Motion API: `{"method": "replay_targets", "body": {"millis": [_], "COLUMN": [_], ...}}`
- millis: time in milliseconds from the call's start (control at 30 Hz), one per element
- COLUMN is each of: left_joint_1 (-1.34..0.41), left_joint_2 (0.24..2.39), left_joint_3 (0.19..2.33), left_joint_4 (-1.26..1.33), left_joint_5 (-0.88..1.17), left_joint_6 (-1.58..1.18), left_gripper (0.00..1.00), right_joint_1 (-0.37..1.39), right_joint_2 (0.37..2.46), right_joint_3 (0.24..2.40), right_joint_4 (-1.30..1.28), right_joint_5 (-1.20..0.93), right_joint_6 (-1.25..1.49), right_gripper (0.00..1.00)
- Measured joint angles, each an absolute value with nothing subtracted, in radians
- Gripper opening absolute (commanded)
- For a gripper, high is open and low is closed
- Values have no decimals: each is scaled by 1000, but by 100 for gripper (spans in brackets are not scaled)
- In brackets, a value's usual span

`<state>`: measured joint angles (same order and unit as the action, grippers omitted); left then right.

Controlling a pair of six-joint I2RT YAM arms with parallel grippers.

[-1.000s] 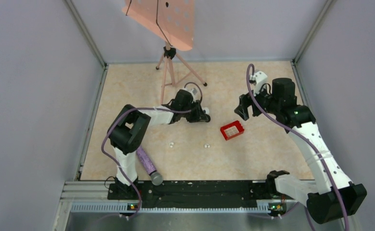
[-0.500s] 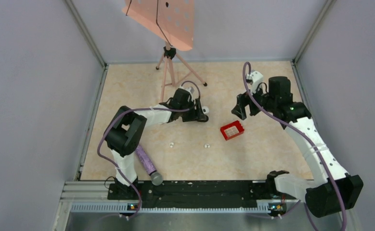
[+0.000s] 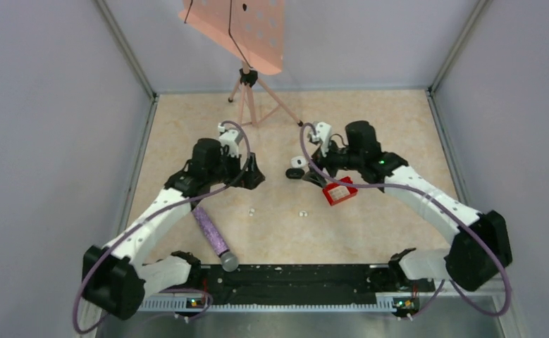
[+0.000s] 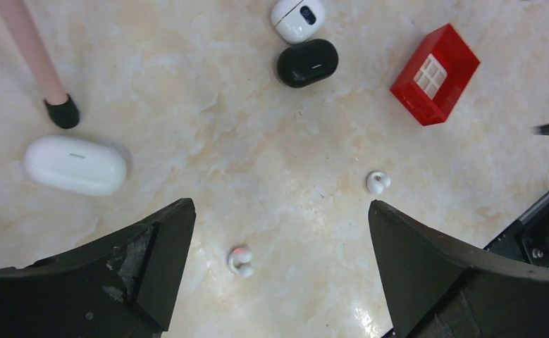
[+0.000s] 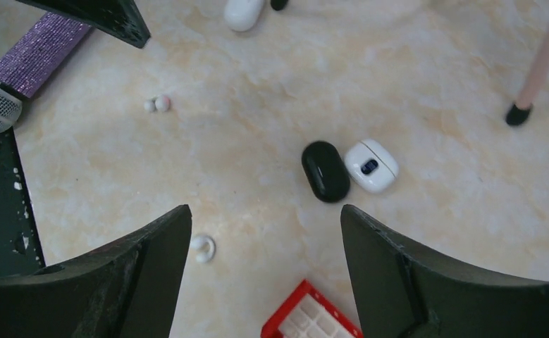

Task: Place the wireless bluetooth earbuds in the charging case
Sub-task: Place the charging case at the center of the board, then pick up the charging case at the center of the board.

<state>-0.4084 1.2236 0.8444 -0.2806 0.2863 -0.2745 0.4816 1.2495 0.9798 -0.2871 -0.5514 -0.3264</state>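
The white charging case (image 4: pixel 297 19) with a dark spot on its face lies on the table beside a black case (image 4: pixel 307 63); both also show in the right wrist view, the charging case (image 5: pixel 371 166) just right of the black case (image 5: pixel 325 171). Two white earbuds lie loose on the table, one (image 4: pixel 240 261) between my left fingers' line and one (image 4: pixel 378 183) further right. My left gripper (image 4: pixel 280 208) hangs open and empty above them. Over the table between an earbud (image 5: pixel 202 248) and the red basket, my right gripper (image 5: pixel 264 211) is open and holds nothing. From above, the charging case (image 3: pixel 297 161) sits between the left gripper (image 3: pixel 251 177) and the right gripper (image 3: pixel 312 176).
A red square basket (image 3: pixel 340 191) sits right of the cases. A second, oblong white case (image 4: pixel 75 165) lies near a pink tripod foot (image 4: pixel 63 113). A purple-handled microphone (image 3: pixel 213 236) lies near the front edge. A pink music stand (image 3: pixel 247 91) is at the back.
My left gripper has gone from shut to wide open and swung back left, away from the cases. My right arm has moved left, over the cases and basket.
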Motion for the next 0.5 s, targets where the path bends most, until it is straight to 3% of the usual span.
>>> {"method": "replay_targets", "body": {"millis": [200, 500], "left_joint_1": [-326, -38], "left_joint_2": [898, 798], "left_joint_3": [802, 776], "left_joint_4": [-405, -577], "left_joint_5": [228, 121], "left_joint_6": [-218, -314], "left_gripper": [98, 95], "right_joint_1": [661, 854], "right_joint_2": [1470, 1867], "right_joint_3": [1005, 1267], "right_joint_4": [-107, 14], "right_joint_5": [-525, -399], "right_joint_6": [-345, -212], "right_gripper": [65, 64]}}
